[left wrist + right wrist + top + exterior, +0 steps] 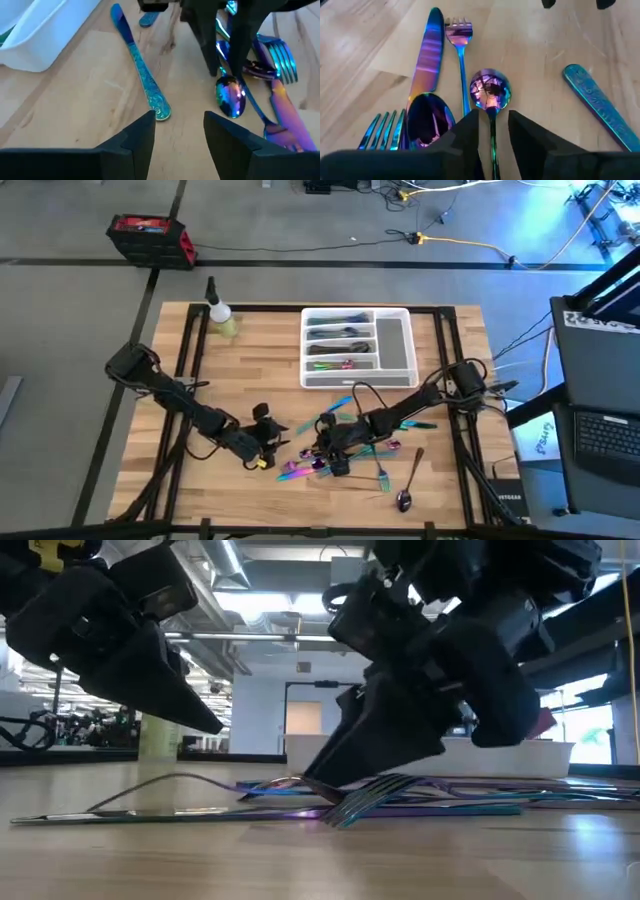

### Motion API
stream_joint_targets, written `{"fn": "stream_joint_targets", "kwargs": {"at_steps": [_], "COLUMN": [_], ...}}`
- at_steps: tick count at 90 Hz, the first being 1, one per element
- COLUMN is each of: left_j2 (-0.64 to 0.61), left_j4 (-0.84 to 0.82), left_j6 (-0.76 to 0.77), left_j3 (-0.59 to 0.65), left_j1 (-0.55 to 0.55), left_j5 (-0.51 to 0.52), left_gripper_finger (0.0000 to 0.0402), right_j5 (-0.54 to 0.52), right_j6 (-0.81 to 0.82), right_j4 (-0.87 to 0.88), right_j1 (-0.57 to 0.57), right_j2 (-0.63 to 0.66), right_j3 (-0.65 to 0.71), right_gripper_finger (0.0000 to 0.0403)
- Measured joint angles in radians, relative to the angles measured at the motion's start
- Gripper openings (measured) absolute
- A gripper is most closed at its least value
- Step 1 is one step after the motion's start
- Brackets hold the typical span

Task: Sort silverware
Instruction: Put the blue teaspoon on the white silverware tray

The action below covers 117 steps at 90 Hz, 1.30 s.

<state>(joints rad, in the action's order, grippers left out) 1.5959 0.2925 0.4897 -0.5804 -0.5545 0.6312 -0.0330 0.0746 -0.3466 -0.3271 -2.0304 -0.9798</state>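
Squarely between right pincer (492,135) fingers: spoon (490,91) handle.

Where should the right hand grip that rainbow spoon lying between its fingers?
On the thin neck just behind the bowl, from straight above. The spoon lies flat, handle running between the right hand fingers, which straddle it; the bowl is too wide.

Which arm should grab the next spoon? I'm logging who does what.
The right. Its gripper is down in the pile with open fingers straddling a spoon handle. The left gripper is open too, but has only bare table between its fingers, beside the pile.
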Motion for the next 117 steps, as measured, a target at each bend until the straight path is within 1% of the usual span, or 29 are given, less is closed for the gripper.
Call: {"fn": "stream_joint_targets", "kwargs": {"at_steps": [23,42,51,57,74,87,97,102,106,110,117], "left_j2": [0.000,0.000,0.000,0.000,0.000,0.000,0.000,0.000,0.000,0.000,0.000], "left_j4": [0.003,0.002,0.002,0.002,0.001,0.003,0.001,0.003,0.002,0.004,0.003], "left_j6": [0.000,0.000,0.000,0.001,0.008,0.009,0.009,0.008,0.009,0.011,0.009], "left_j3": [0.000,0.000,0.000,0.000,0.000,0.000,0.000,0.000,0.000,0.000,0.000], "left_j1": [0.000,0.000,0.000,0.000,0.000,0.000,0.001,0.001,0.000,0.000,0.000], "left_j5": [0.000,0.000,0.000,0.000,0.000,0.000,0.000,0.000,0.000,0.000,0.000], "left_gripper_finger": [0.0154,0.0154,0.0154,0.0154,0.0154,0.0154,0.0154,0.0154,0.0154,0.0154,0.0154], "right_j5": [-0.007,-0.017,-0.018,-0.018,-0.029,-0.108,-0.118,-0.140,-0.141,-0.142,-0.177], "right_j6": [0.000,0.007,0.006,0.007,0.019,0.030,0.031,0.053,0.080,0.099,0.105], "right_j4": [0.013,0.014,0.010,0.034,0.156,0.301,0.328,0.291,0.189,0.042,-0.313], "right_j1": [0.000,0.009,0.009,0.009,0.036,0.081,0.124,0.147,0.171,0.192,0.221], "right_j2": [-0.009,-0.021,-0.018,-0.010,0.089,0.218,0.295,0.343,0.385,0.427,0.465], "right_j3": [-0.001,0.000,-0.001,-0.008,-0.001,-0.002,0.007,0.026,0.060,0.119,0.262], "right_gripper_finger": [0.0037,0.0026,0.0008,0.0004,0.0001,0.0001,0.0000,0.0000,0.0000,0.0000,0.0000]}}
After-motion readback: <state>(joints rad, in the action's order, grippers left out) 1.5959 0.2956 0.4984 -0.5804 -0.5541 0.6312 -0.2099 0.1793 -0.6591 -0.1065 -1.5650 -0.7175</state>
